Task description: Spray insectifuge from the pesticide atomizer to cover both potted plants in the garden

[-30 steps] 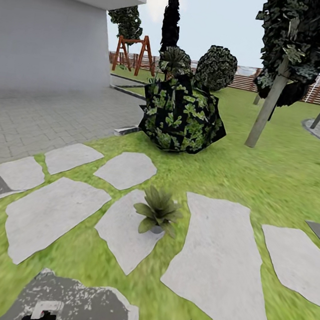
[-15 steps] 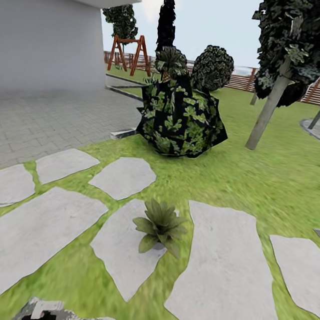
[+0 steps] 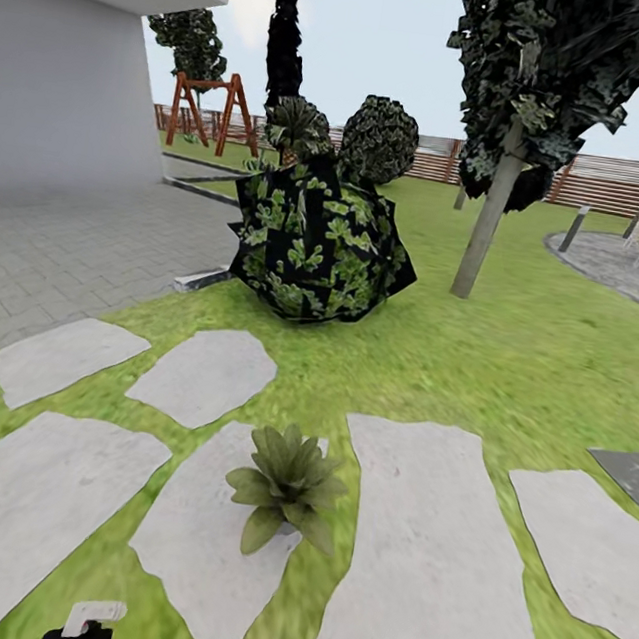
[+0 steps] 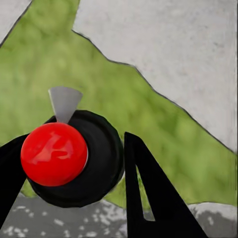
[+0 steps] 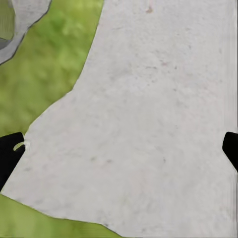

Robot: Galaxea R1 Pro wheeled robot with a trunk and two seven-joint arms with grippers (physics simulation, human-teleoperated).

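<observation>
Green lawn (image 3: 514,375) and pale stepping stones (image 3: 430,556) surround one potted plant (image 3: 286,482) just ahead, where the atomizer (image 4: 67,158) clenched in the left pincer (image 4: 69,173) should be aimed squarely downward, the right pincer (image 5: 119,148) being spread wide and bare.

One potted plant (image 3: 286,484) is seen in the head view, on a stepping stone (image 3: 215,538). Seven pale stones are counted on the lawn (image 3: 516,356) there, and one dark slab (image 3: 632,475) at the right. One big patchy shrub (image 3: 318,241) is counted, one leaning tree (image 3: 492,196), one red swing frame (image 3: 204,106) and one fence (image 3: 610,182). One atomizer (image 4: 69,156) with a red top is counted in the left wrist view.
</observation>
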